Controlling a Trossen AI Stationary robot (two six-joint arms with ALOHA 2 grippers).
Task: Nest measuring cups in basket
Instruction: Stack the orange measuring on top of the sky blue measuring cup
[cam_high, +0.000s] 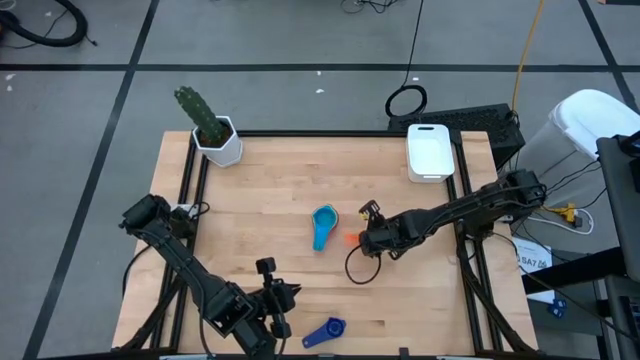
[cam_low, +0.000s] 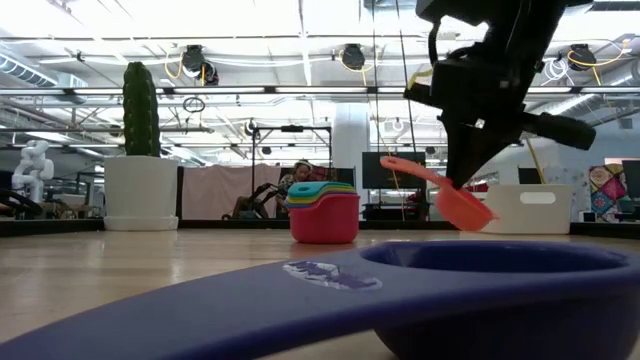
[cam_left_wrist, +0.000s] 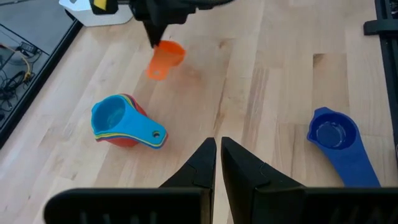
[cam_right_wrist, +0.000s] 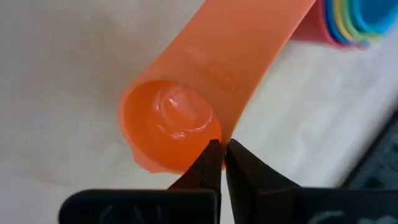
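Note:
My right gripper (cam_right_wrist: 221, 152) is shut on the orange measuring cup (cam_right_wrist: 168, 124), near the table's middle (cam_high: 350, 238). Just to the left of it stands a nested stack of cups (cam_high: 323, 225), red outermost and light blue innermost (cam_left_wrist: 121, 121), resting on its base. The dark blue cup (cam_high: 325, 332) lies on the wood by the near edge, large in the low view (cam_low: 480, 290). The white basket (cam_high: 430, 150) sits at the far right corner. My left gripper (cam_left_wrist: 217, 149) is shut, touches nothing, and hovers near the near edge (cam_high: 280, 300). My right gripper pinches the orange cup's rim (cam_right_wrist: 214, 134) beside the root of its handle, one finger on the bowl's side and one outside the wall. The fingers come from above, pointing down (cam_low: 460, 170). The cup hangs lifted clear and tilted, its handle (cam_low: 400, 168) pointing up toward the stack.
A white hexagonal pot with a green cactus (cam_high: 215, 135) stands at the far left corner. Bare wood lies between the stack and the basket. A black cable loop (cam_high: 360, 265) hangs under the right arm. People and room clutter show beyond the table (cam_low: 295, 180).

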